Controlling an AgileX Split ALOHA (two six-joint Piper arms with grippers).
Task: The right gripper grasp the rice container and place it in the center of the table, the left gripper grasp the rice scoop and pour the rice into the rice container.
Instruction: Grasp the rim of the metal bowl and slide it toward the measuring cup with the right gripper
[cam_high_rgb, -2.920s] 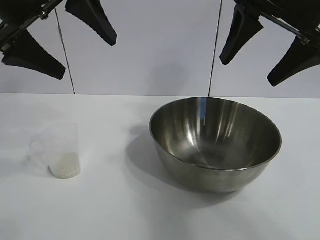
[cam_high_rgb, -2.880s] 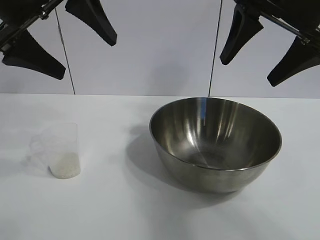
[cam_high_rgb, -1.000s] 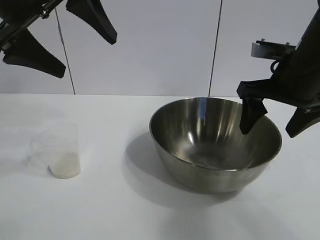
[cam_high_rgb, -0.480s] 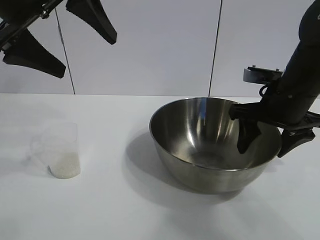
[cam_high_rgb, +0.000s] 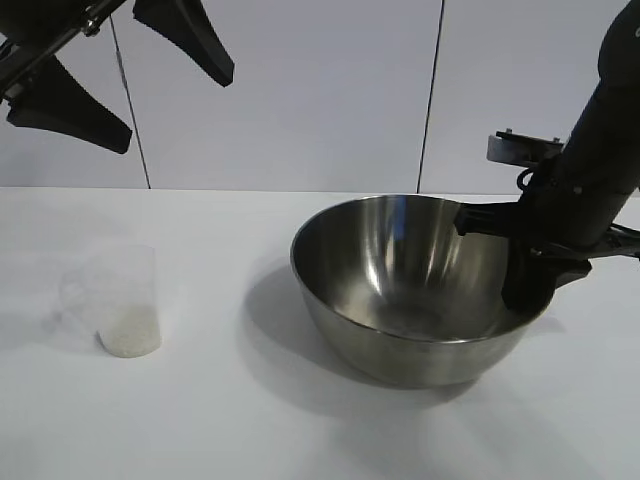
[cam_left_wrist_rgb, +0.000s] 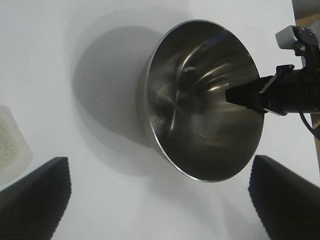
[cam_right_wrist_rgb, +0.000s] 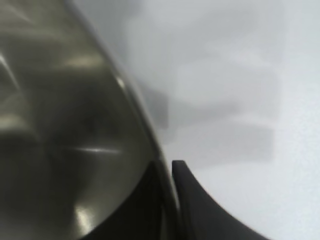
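Observation:
The rice container (cam_high_rgb: 410, 290), a large shiny steel bowl, sits right of the table's middle and leans slightly. My right gripper (cam_high_rgb: 525, 290) is shut on its right rim, one finger inside and one outside; the right wrist view shows both fingers pinching the rim (cam_right_wrist_rgb: 162, 175). The bowl also shows in the left wrist view (cam_left_wrist_rgb: 200, 100). The rice scoop (cam_high_rgb: 125, 300), a clear plastic cup with white rice (cam_high_rgb: 130, 330) in its bottom, stands at the left. My left gripper (cam_high_rgb: 120, 75) hangs open high above the scoop, parked.
The white table (cam_high_rgb: 230, 420) has bare room between scoop and bowl and along the front. A white panelled wall (cam_high_rgb: 320, 90) stands behind.
My right gripper came down from high up, straddled the bowl's right rim and closed on it. The bowl has shifted slightly left. The left arm has not moved.

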